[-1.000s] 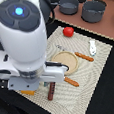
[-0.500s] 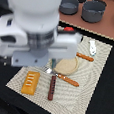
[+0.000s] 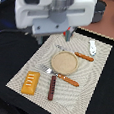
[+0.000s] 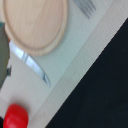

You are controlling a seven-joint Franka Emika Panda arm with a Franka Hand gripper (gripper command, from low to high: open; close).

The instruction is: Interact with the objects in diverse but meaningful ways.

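The red tomato [image 3: 68, 34] peeks out from under the blurred white arm at the mat's far edge; it also shows in the wrist view [image 4: 15, 116]. The orange-yellow ridged block [image 3: 30, 83] lies at the mat's near corner, at the exterior view's left. The dark brown sausage stick [image 3: 52, 87] lies beside it. The small white-and-blue piece [image 3: 92, 46] lies at the far side, at the exterior view's right. My gripper's fingers show below the arm in the exterior view. A dark shape [image 4: 4, 52] at the wrist view's edge may be a finger.
A round wooden plate [image 3: 65, 62] sits mid-mat and also shows in the wrist view [image 4: 32, 22]. An orange-handled fork [image 3: 61, 76] and knife [image 3: 84, 57] flank it. Grey pots [image 3: 100, 10] stand at the back. The beige mat [image 3: 89, 91] lies on a black table.
The arm has moved from over the mat's near left side toward the far edge above the tomato, uncovering the block, the sausage stick and the fork.
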